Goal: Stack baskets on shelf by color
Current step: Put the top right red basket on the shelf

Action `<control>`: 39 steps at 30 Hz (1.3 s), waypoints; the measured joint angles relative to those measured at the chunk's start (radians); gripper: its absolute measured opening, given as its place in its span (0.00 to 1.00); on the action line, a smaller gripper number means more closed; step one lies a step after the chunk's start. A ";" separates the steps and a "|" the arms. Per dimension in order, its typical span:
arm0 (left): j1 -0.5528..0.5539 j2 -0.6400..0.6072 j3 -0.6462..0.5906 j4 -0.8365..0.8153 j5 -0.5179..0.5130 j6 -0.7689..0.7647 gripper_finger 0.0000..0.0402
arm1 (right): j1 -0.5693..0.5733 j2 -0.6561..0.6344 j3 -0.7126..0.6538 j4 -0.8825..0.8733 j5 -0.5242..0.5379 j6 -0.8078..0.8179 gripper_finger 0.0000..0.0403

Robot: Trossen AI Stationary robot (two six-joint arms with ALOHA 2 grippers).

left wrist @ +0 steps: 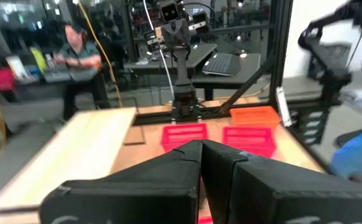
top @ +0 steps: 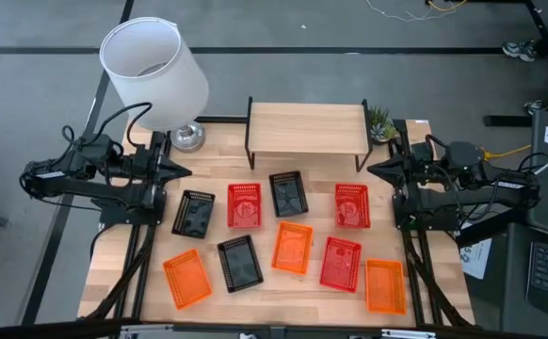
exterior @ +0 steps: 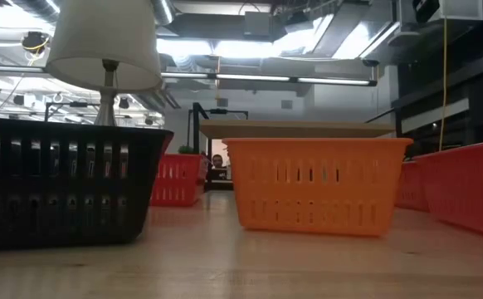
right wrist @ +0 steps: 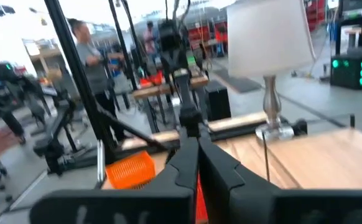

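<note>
High view: the shelf (top: 307,125) stands bare at upper centre, with a white lamp (top: 153,71) to its upper left. Nine baskets (top: 292,247) lie scattered, unstacked, across the lower centre. The left gripper (top: 182,171) and right gripper (top: 376,169) wait at mid-frame edges, fingers pressed together.

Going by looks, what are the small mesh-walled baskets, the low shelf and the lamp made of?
The baskets, like the orange rectangular one, look like matte moulded plastic with slotted walls. The low shelf shows a pale wood-grain top on thin black, probably metal, legs. The lamp has a white, likely fabric, shade and a shiny metallic base.
</note>
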 joint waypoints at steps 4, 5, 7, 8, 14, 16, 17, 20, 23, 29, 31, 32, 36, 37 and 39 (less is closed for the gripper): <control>0.000 0.000 0.000 0.005 -0.001 0.141 0.00 | 0.000 0.013 0.000 0.083 0.000 0.016 0.04; 0.000 0.000 0.000 0.006 -0.001 0.181 0.00 | 0.000 0.018 0.000 0.099 0.000 0.013 0.04; 0.000 0.000 0.000 0.014 -0.002 0.261 0.00 | 0.000 0.028 0.001 0.124 -0.001 -0.008 0.04; 0.000 0.000 0.000 0.016 -0.001 0.294 0.00 | 0.000 0.035 0.001 0.131 0.000 -0.019 0.04; 0.000 0.000 0.000 0.116 0.038 0.359 0.00 | 0.000 0.091 0.001 0.153 -0.001 -0.040 0.04; 0.000 0.000 0.000 0.162 0.072 0.316 0.00 | 0.000 0.108 0.001 0.149 -0.001 -0.040 0.04; 0.000 0.000 0.000 0.185 0.078 0.298 0.00 | 0.000 0.119 0.001 0.156 -0.001 -0.037 0.04; 0.000 0.000 0.000 0.232 0.082 0.199 0.00 | 0.001 0.151 0.001 0.152 -0.002 -0.032 0.04; 0.000 0.001 0.000 0.228 0.112 0.032 0.00 | 0.001 0.184 0.001 0.113 -0.002 -0.026 0.04; 0.000 0.107 0.001 0.195 0.054 -0.291 0.00 | 0.000 0.244 0.004 0.005 -0.001 0.107 0.04; 0.000 0.164 0.001 0.200 0.030 -0.320 0.00 | 0.000 0.266 0.023 -0.037 -0.001 0.129 0.04; 0.000 0.193 0.001 0.195 0.022 -0.314 0.00 | 0.001 0.276 0.040 -0.058 -0.001 0.134 0.04; 0.001 0.300 0.001 0.198 -0.054 -0.227 0.00 | 0.001 0.317 0.134 -0.288 -0.001 0.173 0.04; 0.005 0.321 0.001 0.198 -0.079 -0.209 0.00 | 0.001 0.327 0.170 -0.399 0.004 0.199 0.04; 0.016 0.344 0.000 0.198 -0.103 -0.188 0.00 | 0.001 0.353 0.260 -0.631 0.042 0.294 0.04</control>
